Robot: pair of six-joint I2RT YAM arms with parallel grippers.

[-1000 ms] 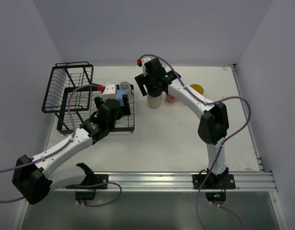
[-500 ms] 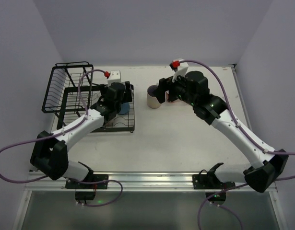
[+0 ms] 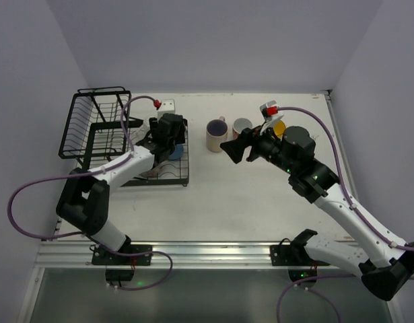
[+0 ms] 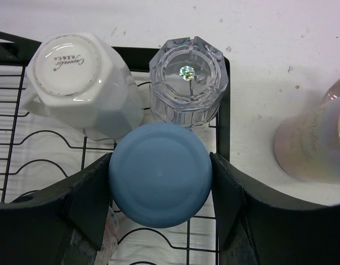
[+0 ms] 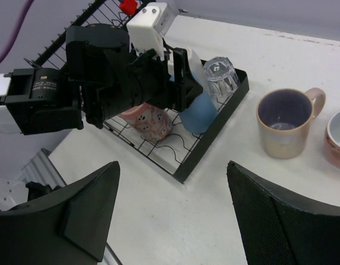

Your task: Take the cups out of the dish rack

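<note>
My left gripper [image 4: 160,185] is shut on an upside-down blue cup [image 4: 160,174] standing on the tray part of the black dish rack [image 3: 92,138]. Behind it stand an upside-down white cup [image 4: 81,77] and a clear glass cup [image 4: 189,80]. A pink patterned cup [image 5: 147,120] lies on the tray under the left arm. On the table to the right of the rack are a beige cup [image 3: 216,136], a pinkish cup [image 3: 242,126] and a yellow cup [image 3: 279,125]. My right gripper [image 3: 235,149] hangs open and holds nothing, above the table near the beige cup [image 5: 286,124].
The rack's taller basket section [image 3: 95,114] sits at the far left by the wall. White walls close in the table at the back and on both sides. A metal rail [image 3: 213,252] runs along the near edge.
The left gripper has closed on the blue cup. The right gripper has drawn back from the beige cup, towards the right and the near side, still open.
</note>
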